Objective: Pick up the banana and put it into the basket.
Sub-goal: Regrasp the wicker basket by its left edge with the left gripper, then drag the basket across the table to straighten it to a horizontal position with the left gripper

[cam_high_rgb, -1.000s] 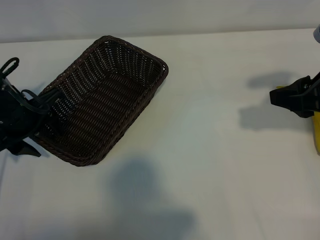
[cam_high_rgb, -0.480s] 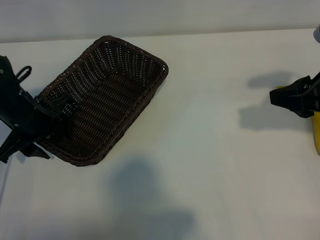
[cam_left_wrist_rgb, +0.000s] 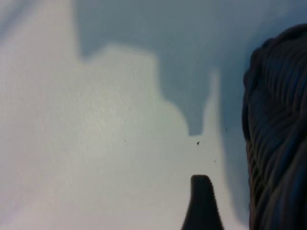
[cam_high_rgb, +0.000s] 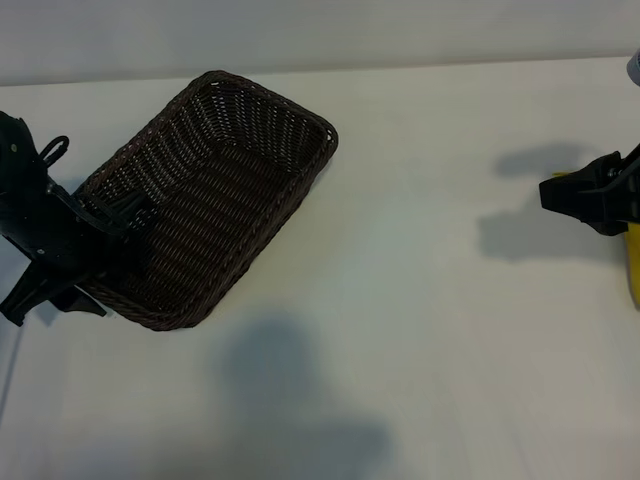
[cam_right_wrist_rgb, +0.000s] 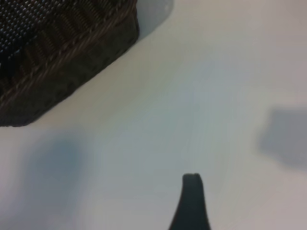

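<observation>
The dark brown wicker basket [cam_high_rgb: 215, 195] lies at an angle on the white table, left of centre, and is empty. My left gripper [cam_high_rgb: 118, 215] is at the basket's near-left corner, reaching over its rim. In the left wrist view one finger [cam_left_wrist_rgb: 201, 203] hangs over bare table, a gap apart from the basket wall [cam_left_wrist_rgb: 278, 143], with nothing held. My right gripper [cam_high_rgb: 548, 193] hovers open at the far right. A yellow shape, the banana [cam_high_rgb: 633, 265], shows under that arm, mostly hidden and cut by the edge. The right wrist view shows one finger [cam_right_wrist_rgb: 191, 203] and the basket [cam_right_wrist_rgb: 57, 52].
The white table [cam_high_rgb: 420, 330] stretches wide between the basket and the right arm. Shadows of the arms fall on it at the front centre and near the right gripper. The table's far edge runs just behind the basket.
My left arm has swung in towards the basket's near-left corner, its gripper now over the rim. Basket and right arm have not moved.
</observation>
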### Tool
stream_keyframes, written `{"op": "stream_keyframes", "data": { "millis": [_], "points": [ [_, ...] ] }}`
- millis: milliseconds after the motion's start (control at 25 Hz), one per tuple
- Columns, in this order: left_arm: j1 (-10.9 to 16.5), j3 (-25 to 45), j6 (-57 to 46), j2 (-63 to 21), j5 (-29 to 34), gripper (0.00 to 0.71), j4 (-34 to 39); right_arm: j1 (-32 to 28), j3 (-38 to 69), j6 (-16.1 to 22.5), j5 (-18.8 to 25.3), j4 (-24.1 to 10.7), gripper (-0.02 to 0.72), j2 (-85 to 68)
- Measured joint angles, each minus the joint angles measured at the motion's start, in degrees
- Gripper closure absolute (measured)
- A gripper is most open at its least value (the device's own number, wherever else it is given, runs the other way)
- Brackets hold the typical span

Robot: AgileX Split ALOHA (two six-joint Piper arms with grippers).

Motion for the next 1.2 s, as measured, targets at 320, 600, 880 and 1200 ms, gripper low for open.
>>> {"op": "stream_keyframes", "data": {
  "millis": [320, 600, 880, 1200],
  "points": [
    [0.1, -0.3, -1.0, 0.0, -0.7, 0.476, -0.7, 0.0, 0.0, 0.0, 0.0, 0.0, 0.111, 0.0],
    [0.1, -0.4, -1.2, -0.1, -0.6, 0.476, -0.9, 0.0, 0.0, 0.0, 0.0, 0.0, 0.111, 0.0],
    [0.2, -0.4, 0.1, -0.1, -0.6, 0.478, -1.3, 0.0, 0.0, 0.0, 0.0, 0.0, 0.111, 0.0],
    [0.3, -3.9, 9.4, 0.0, 0.9, 0.542, -6.1, 0.0, 0.0, 0.0, 0.0, 0.0, 0.111, 0.0]
  ]
}}
